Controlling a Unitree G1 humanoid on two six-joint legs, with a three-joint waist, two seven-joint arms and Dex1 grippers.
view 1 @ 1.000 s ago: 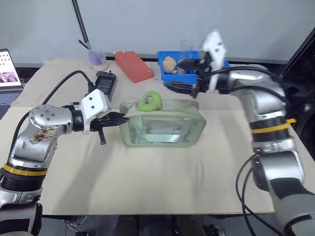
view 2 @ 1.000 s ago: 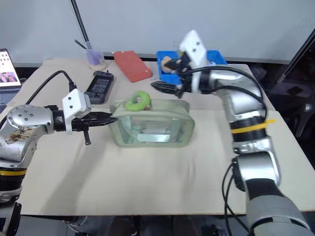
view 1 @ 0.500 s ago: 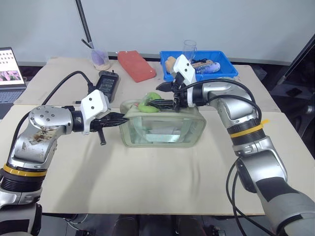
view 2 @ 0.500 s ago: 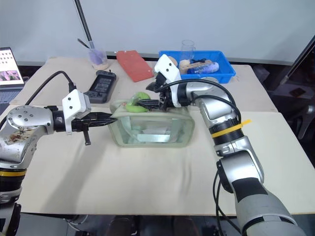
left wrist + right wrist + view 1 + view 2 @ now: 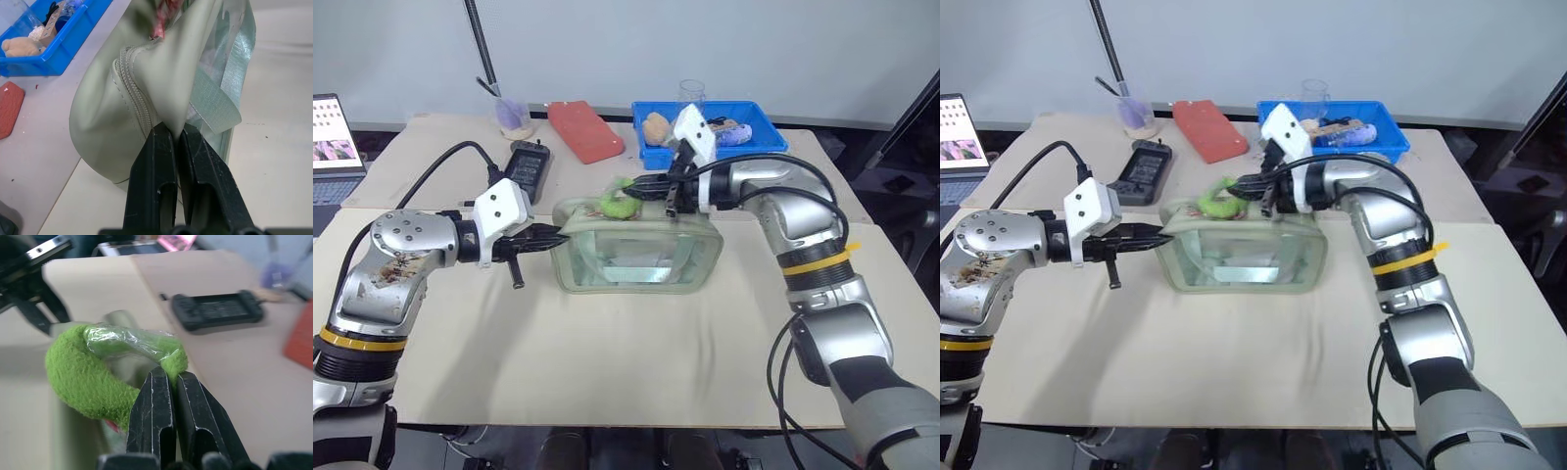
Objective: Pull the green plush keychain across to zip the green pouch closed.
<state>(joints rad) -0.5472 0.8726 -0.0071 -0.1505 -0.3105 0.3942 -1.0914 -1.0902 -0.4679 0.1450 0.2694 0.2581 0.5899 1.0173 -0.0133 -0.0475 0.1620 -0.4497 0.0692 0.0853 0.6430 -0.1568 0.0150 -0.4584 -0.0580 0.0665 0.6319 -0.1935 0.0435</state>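
Observation:
The pale green pouch with a clear front window stands mid-table, its top zipper running along the upper edge. On top near its left end lies the lime-green plush keychain, a fuzzy ring partly wrapped in clear film. My right gripper reaches in from the right and is shut on the ring's edge. At the pouch's left end, my left gripper is shut on a fold of the fabric.
A blue tray with toys and a clear glass sits behind the pouch to the right. A red pad, a black controller, a small purple cup and a laptop line the back left.
My right gripper came over from in front of the blue tray to the pouch's top and shut on the keychain. The left gripper kept its pinch on the pouch's end.

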